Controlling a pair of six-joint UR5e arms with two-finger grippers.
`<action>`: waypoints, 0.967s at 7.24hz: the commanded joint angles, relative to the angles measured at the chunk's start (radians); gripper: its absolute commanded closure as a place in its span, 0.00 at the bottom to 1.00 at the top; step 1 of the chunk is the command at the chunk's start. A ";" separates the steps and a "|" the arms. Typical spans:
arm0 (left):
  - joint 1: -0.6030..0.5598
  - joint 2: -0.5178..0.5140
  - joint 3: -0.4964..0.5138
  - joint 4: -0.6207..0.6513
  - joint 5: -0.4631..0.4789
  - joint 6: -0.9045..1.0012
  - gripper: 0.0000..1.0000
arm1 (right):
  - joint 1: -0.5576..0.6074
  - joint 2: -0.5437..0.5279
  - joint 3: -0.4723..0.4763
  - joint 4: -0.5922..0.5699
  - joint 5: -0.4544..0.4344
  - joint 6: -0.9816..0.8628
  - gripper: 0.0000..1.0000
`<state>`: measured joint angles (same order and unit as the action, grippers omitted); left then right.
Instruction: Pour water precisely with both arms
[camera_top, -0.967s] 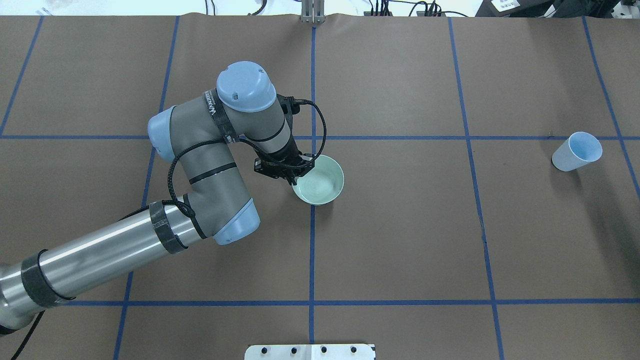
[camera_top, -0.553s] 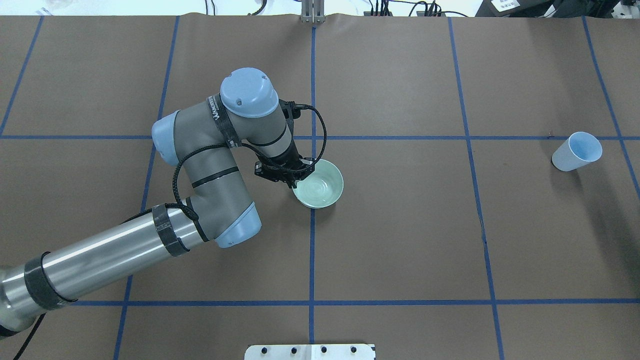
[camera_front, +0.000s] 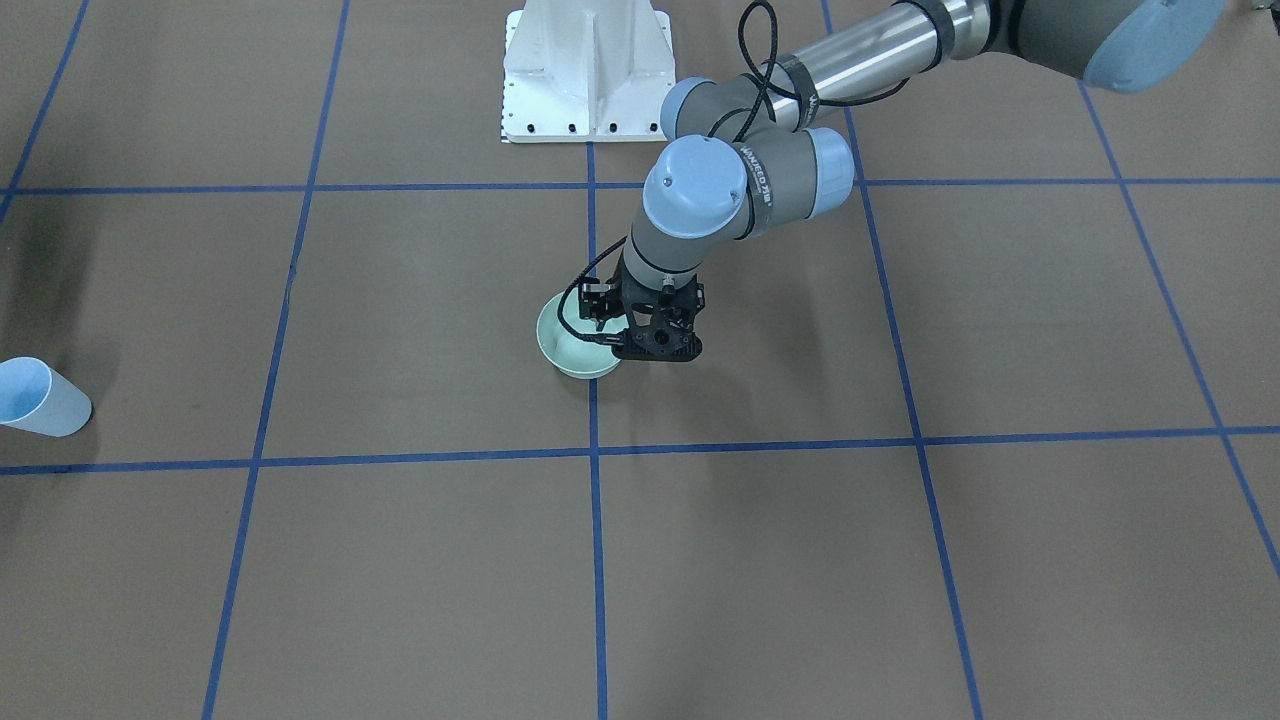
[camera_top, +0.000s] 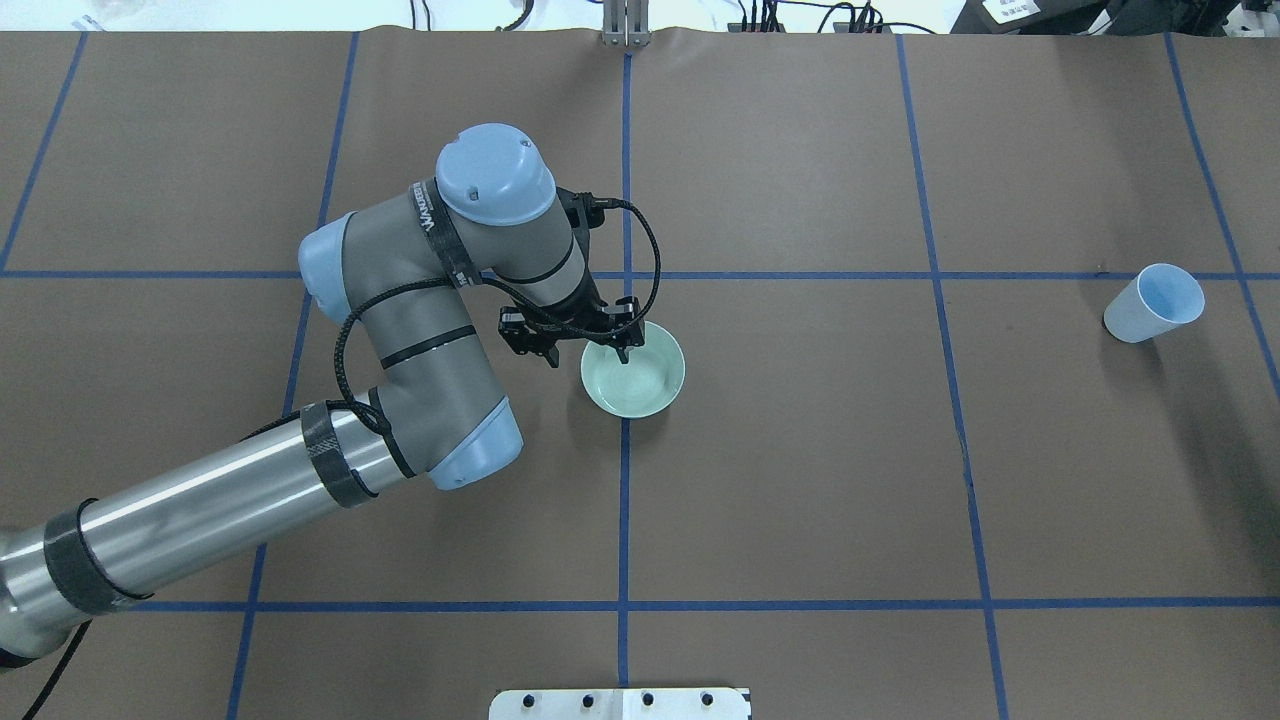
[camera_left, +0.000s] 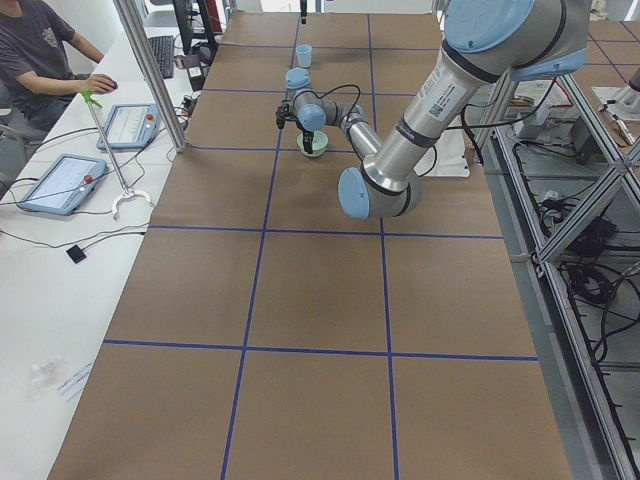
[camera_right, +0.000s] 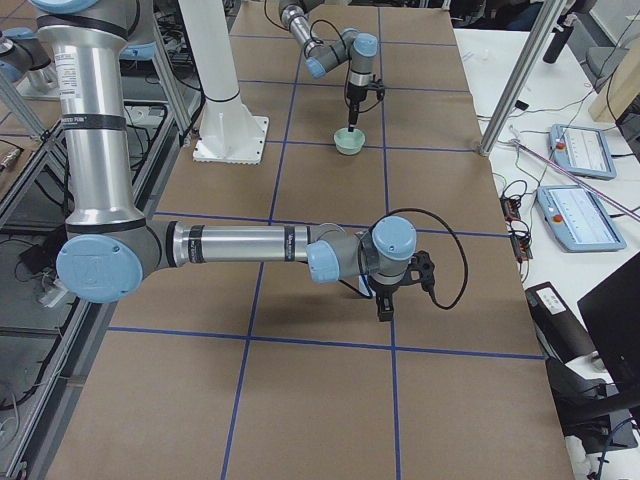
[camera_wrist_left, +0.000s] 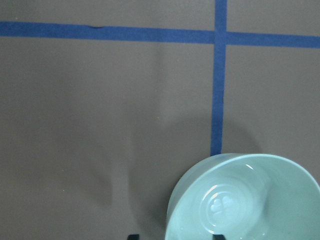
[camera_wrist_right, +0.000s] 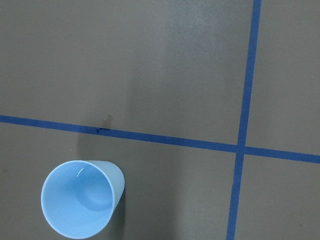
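A pale green bowl (camera_top: 633, 372) stands on the brown table near its middle; it also shows in the front view (camera_front: 570, 352) and the left wrist view (camera_wrist_left: 245, 200). My left gripper (camera_top: 585, 353) is open, with one finger outside the bowl's near rim and one over its inside. A light-blue cup (camera_top: 1155, 302) stands upright at the far right, also seen from above in the right wrist view (camera_wrist_right: 80, 205). My right gripper (camera_right: 384, 310) shows in the exterior right view and at the top edge of the left view, pointing down; I cannot tell whether it is open.
The white pedestal (camera_front: 585, 70) stands at the robot's side of the table. Blue tape lines (camera_top: 625, 500) cross the brown cover. A person (camera_left: 40, 60) sits at a side bench with tablets (camera_left: 60, 180).
My left gripper, earlier shut on the bowl's rim with the bowl tilted, has opened. The bowl now sits level on the table. The cup has not moved.
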<state>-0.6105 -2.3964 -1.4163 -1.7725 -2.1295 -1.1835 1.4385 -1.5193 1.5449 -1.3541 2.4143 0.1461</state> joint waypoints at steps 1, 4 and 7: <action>-0.047 0.008 -0.071 0.008 -0.004 -0.005 0.15 | -0.003 -0.040 0.000 0.093 0.008 0.000 0.00; -0.081 0.032 -0.107 0.008 -0.001 -0.051 0.11 | -0.038 -0.111 -0.009 0.398 0.009 0.029 0.01; -0.100 0.094 -0.179 0.008 -0.001 -0.051 0.11 | -0.127 -0.131 -0.102 0.751 0.000 0.073 0.00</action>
<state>-0.7019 -2.3195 -1.5733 -1.7641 -2.1308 -1.2345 1.3460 -1.6405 1.4983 -0.7630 2.4194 0.2019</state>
